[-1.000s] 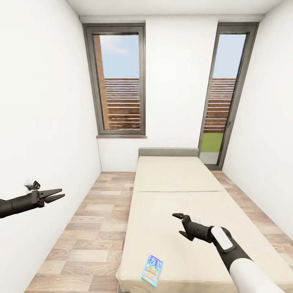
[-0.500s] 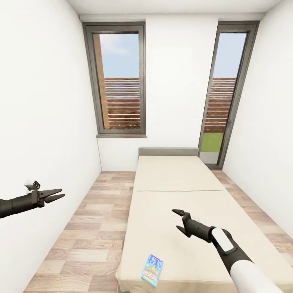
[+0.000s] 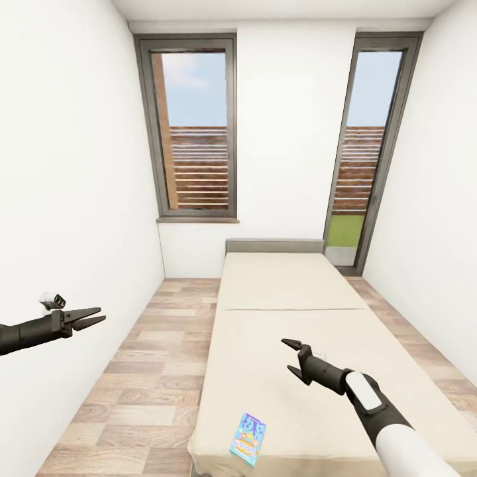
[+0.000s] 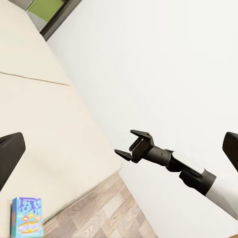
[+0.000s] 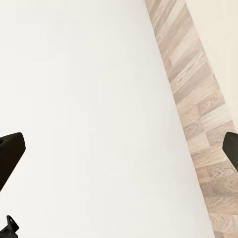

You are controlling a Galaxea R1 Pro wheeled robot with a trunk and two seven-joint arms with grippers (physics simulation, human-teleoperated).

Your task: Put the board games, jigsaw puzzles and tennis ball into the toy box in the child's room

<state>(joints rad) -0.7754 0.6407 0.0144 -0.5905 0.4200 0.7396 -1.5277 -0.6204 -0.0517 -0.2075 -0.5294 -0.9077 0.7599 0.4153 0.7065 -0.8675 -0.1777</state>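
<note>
Right claw [image 3: 289, 358] open, empty, poised above bed [image 3: 291, 291]. Left claw [image 3: 93, 317] open, empty, out beside left wall [image 3: 66, 199]. Blue game [image 3: 248, 440] flat at bed's near edge, apart from both.

A: How many board games can you count?
B: One, a small blue-cyan board game [image 3: 248, 440] at the lower middle of the head view, lying on the bed [image 3: 291, 291].
A: And beds?
B: One bed, with one grey headboard [image 3: 275, 246].
A: Windows?
B: Two: a left window [image 3: 195, 129] in the upper left and a taller right window [image 3: 368, 146] in the upper right.
A: Grippers?
B: Two: the left gripper [image 3: 91, 317] at the left edge and the right gripper [image 3: 293, 358] at the lower right.
</note>
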